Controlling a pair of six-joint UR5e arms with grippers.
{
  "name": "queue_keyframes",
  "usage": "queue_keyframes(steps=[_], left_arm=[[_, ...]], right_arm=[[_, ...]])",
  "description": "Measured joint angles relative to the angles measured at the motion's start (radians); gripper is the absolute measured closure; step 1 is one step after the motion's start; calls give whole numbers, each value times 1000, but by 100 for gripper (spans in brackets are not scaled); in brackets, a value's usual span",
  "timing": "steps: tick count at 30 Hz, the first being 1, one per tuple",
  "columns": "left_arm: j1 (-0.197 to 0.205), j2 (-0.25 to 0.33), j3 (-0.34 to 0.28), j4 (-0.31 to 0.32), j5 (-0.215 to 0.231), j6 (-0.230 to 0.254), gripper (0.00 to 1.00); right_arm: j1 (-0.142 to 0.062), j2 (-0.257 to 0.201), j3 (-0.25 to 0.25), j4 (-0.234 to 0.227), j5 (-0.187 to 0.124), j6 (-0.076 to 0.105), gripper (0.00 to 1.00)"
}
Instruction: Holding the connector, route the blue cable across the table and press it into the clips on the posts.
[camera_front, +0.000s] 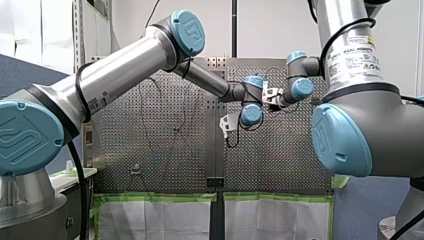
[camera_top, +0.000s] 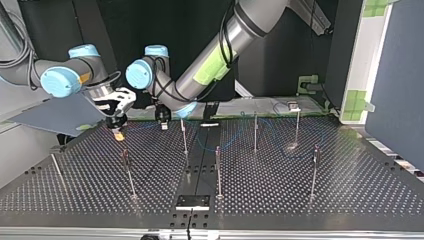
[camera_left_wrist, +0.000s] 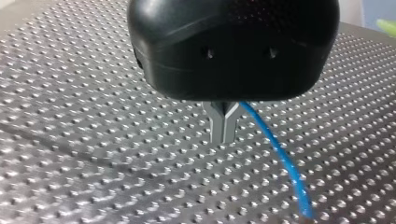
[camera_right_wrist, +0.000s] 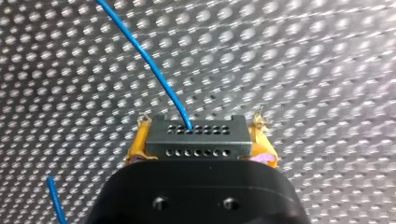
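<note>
**My right gripper (camera_right_wrist: 201, 133) clamped on connector (camera_right_wrist: 196, 145); my left gripper (camera_left_wrist: 224, 137) closed beside cable**

Right side: frayed yellow pads (camera_right_wrist: 138, 142) squeeze the connector from both ends. It is a matte grey rectangular block with two rows of small round holes, long axis pad to pad. The blue cable (camera_right_wrist: 152, 66), thin and glossy, leaves the upper hole row and points away ahead of the gripper, bending sideways. Top view puts the connector low over the perforated table (camera_top: 310, 200), near its arm-side edge, toward that view's left corner. Left side: slim metal fingers pressed together, cable just beside them. Cannot tell if it's pinched. Thin metal posts (camera_top: 218, 172) stand upright mid-table.
</note>
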Motion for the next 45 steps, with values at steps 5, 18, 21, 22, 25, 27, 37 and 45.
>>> queue_keyframes(steps=[5,18,21,22,25,27,37,45], left_arm=[[-9,37,0,-36,-36,-1,100],[-24,119,0,-59,-116,-1,100],[-28,121,0,-60,-117,-1,100],[-29,122,0,-60,-118,-1,100],[-33,131,0,-59,-118,-1,100],[-35,140,0,-57,-117,0,100],[-37,158,30,-37,-108,19,100],[-37,159,67,-21,-92,32,100]], right_arm=[[1,-33,-3,15,-13,4,100],[5,-90,-40,83,-18,6,100],[4,-103,-48,93,-18,7,100],[5,-106,-53,99,-19,7,100],[6,-115,-68,114,-19,7,100],[5,-122,-77,122,-20,8,100],[6,-149,-119,154,-32,10,100],[6,-156,-126,158,-45,12,100]])
